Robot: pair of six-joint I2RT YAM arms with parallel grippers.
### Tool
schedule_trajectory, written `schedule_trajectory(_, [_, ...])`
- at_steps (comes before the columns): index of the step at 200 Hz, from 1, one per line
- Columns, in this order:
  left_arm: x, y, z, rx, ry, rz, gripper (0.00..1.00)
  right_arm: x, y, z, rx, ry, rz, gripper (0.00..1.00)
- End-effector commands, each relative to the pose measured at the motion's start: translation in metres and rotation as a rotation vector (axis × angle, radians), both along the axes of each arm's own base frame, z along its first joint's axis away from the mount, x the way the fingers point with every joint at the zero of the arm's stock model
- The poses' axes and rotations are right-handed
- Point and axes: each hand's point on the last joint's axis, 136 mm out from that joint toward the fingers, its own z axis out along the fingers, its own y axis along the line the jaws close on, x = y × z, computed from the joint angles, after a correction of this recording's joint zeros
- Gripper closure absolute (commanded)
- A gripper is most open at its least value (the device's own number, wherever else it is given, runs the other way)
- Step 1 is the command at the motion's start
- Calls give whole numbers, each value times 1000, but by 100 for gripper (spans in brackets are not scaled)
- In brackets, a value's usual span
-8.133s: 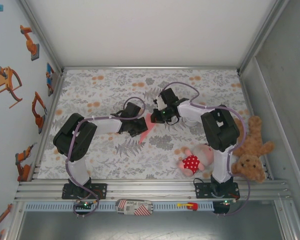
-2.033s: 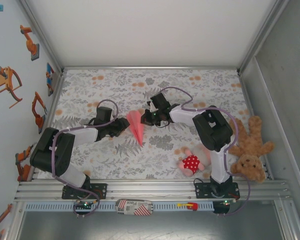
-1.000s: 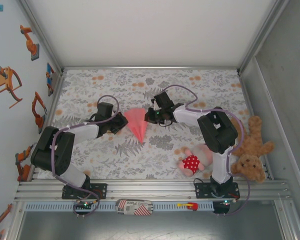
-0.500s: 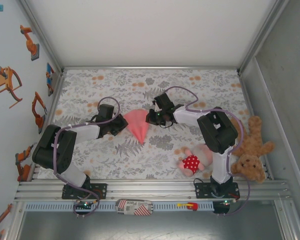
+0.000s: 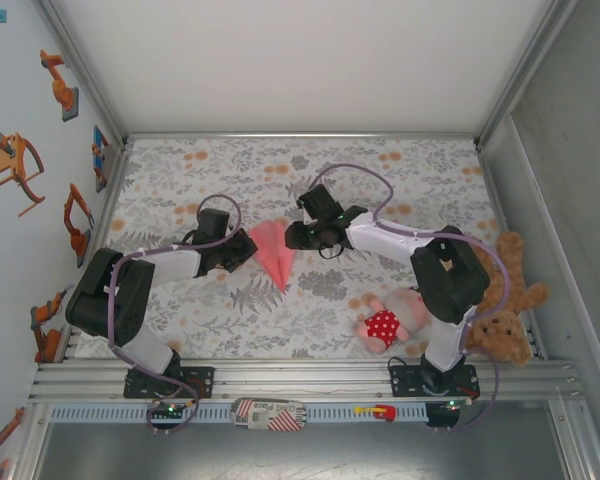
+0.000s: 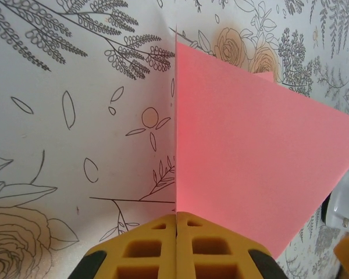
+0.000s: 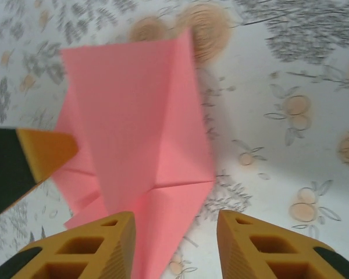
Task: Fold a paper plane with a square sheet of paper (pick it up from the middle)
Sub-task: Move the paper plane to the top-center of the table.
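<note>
Top external view: left end effector [image 5: 244,248] is clamped on the paper plane [image 5: 275,252], which sits mid-worktop [image 5: 180,180] between the arms. The right end effector [image 5: 297,239] is just beside it, jaws apart. Folding looks finished; next, the left should let go gently.

plush doll [image 5: 388,322], teddy bear [image 5: 507,302], floral cloth [image 5: 230,170]

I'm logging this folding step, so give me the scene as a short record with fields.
paper: pink paper plane, folded, nose toward the arm bases, mid flowered table
left jaws: shut on the plane's edge
right jaws: open, empty, beside the plane
others: plush doll, teddy bear, at the right
</note>
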Motion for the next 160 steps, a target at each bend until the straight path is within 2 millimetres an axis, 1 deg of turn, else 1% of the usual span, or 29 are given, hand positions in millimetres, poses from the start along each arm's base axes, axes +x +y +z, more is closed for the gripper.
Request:
schedule_trajectory(1, [-1, -3, -1, -3, 3, -15, 97, -13, 3, -3, -96, -30, 79, 55])
schedule_trajectory(27, [-1, -4, 1, -10, -1, -16, 97, -24, 18, -10, -105, -21, 145, 49])
schedule_trajectory(51, [-1, -6, 2, -19, -1, -20, 97, -30, 30, -15, -111, -13, 190, 46])
schedule_trajectory(86, [0, -8, 6, -40, -5, -22, 97, -36, 37, -28, -127, 20, 212, 44])
schedule_trajectory(126, [1, -10, 11, -49, -18, -26, 97, -46, 49, -29, -83, 30, 240, 40])
schedule_trajectory(160, [1, -9, 13, -49, -20, -24, 97, -50, 52, -35, -94, 42, 242, 39])
